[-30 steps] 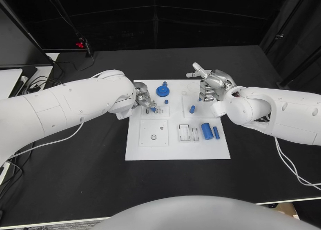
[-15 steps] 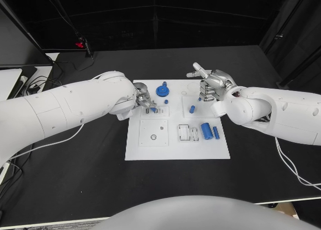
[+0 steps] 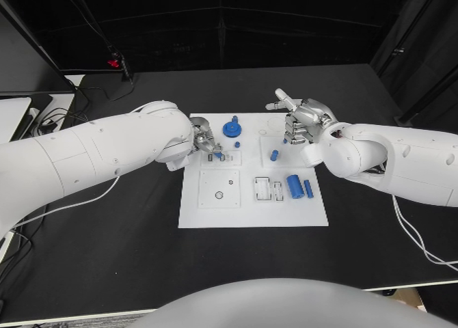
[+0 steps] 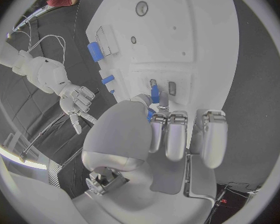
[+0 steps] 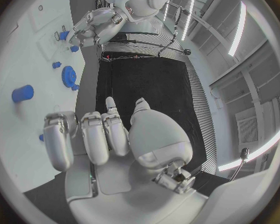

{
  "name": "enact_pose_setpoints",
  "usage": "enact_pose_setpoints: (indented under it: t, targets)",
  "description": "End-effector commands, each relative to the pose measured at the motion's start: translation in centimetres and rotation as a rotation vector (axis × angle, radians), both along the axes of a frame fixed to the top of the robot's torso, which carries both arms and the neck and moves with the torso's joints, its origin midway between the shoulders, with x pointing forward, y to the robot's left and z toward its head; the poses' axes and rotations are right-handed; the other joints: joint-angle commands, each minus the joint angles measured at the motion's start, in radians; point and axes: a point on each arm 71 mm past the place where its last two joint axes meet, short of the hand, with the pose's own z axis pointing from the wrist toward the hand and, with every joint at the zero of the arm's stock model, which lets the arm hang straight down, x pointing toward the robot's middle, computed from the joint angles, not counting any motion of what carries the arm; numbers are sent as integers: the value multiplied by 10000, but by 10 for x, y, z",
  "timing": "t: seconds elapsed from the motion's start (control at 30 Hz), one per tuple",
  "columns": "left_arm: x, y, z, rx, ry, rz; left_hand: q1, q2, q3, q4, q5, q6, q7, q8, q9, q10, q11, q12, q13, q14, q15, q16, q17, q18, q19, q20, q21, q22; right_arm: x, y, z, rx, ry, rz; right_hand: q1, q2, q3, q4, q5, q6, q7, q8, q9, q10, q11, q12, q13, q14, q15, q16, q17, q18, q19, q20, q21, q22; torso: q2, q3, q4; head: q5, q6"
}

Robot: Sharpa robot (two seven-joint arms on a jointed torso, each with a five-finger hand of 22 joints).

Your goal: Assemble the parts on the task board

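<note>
The task board (image 3: 251, 208), a white plate, is seen at the centre of the black desk (image 3: 111, 253). The left hand (image 3: 204, 141) is held low over the board's 10 o'clock corner, its fingers curled in around a small blue pin (image 4: 155, 93); in the left wrist view the pin is pinched at the fingertips (image 4: 160, 118) and stands over a pair of small slots (image 4: 162, 86) in the board. Whether the pin already touches a slot cannot be told. The right hand (image 3: 303, 121) is raised at the board's 2 o'clock edge, nothing gripped, fingers loosely bent with one stretched out toward 11 o'clock. A blue gear (image 3: 232, 128) stands on the board near 12 o'clock, between the two hands. A short blue peg (image 3: 275, 156) is set just below the right hand. At the board's 3 o'clock side a thick blue cylinder (image 3: 295, 186) and a thinner blue rod (image 3: 308, 189) lie side by side, beside a pair of rectangular recesses (image 3: 268, 189). A square panel with a small hole (image 3: 219, 189) is noted left of centre.
</note>
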Motion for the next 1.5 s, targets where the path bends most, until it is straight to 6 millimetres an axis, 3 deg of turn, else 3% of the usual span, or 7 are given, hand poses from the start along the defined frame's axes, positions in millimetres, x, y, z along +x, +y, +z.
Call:
enact_pose_setpoints:
  t: [0.03,1.5]
  targets:
    - [-1,0,-3,212,141,-55,-15,85,784,-717,37,19,-57,49,251,1061,29,27,2622,1045,25,8,2634,-65,1044,14,31,2634,0,1,2,79,-108,92,9,127,40,25,51,-79,580,43,-16,1058,15,25,2632,1038,-23,24,2635,-7,847,-58,-41,2539,-6,0,-5,-2,1]
    - [-5,-3,-8,312,412,-283,-205,-3,890,-613,15,-56,-36,43,269,1061,48,27,2622,1045,39,8,2634,-65,1044,20,31,2634,-1,-1,0,71,-80,67,4,140,41,25,52,-90,582,50,-17,1058,16,25,2632,1038,-22,24,2635,-8,849,-57,-40,2540,-5,0,6,-50,-39]
